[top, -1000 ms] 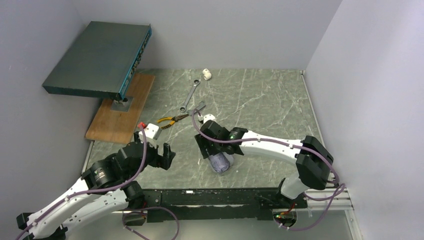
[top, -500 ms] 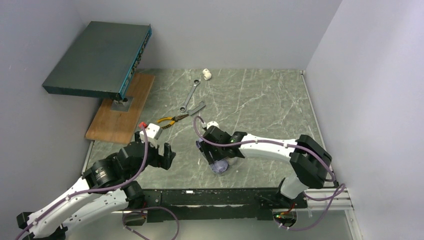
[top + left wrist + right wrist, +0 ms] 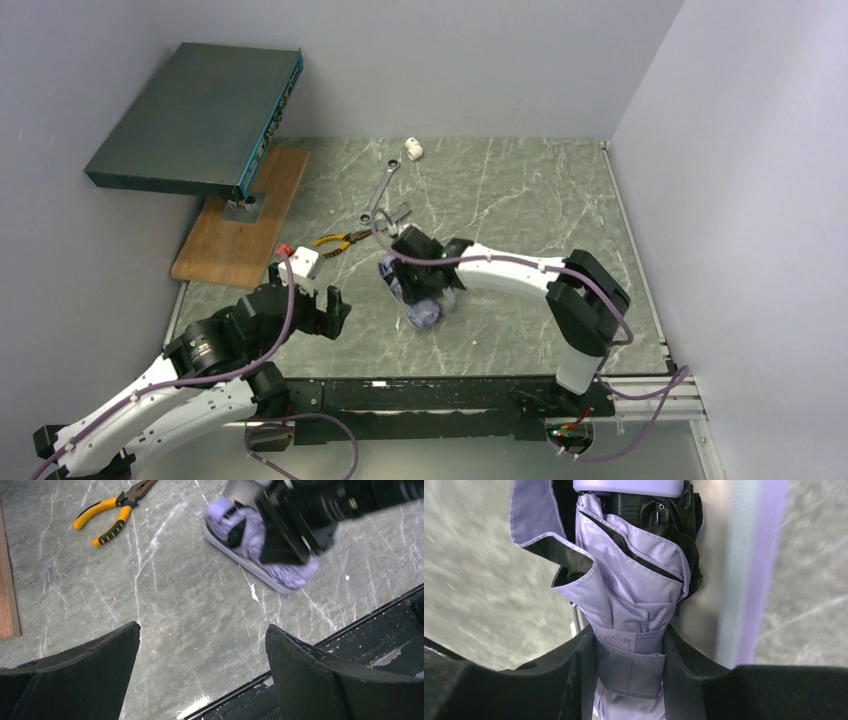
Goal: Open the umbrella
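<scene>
1. The right gripper [image 3: 630, 656] is clasping the umbrella [image 3: 634, 595]. Its two black fingers are pressing on either side of the strapped band of the folded canopy. A second ago they were standing wider over the bundle.
2. The umbrella is lying folded in the lilac case [image 3: 736, 580], on the near half of the table [image 3: 520, 200], between the two arms.
3. The bundle and the right gripper are now sitting farther left and farther from the near edge than a second ago, closer to the yellow-handled pliers [image 3: 107, 517]. The right arm's elbow is also sitting farther in from the right.
4. The left gripper [image 3: 202, 630] is hovering over the table just left of the umbrella, jaws spread wide with nothing between them. It is staying where it was a second ago.
</scene>
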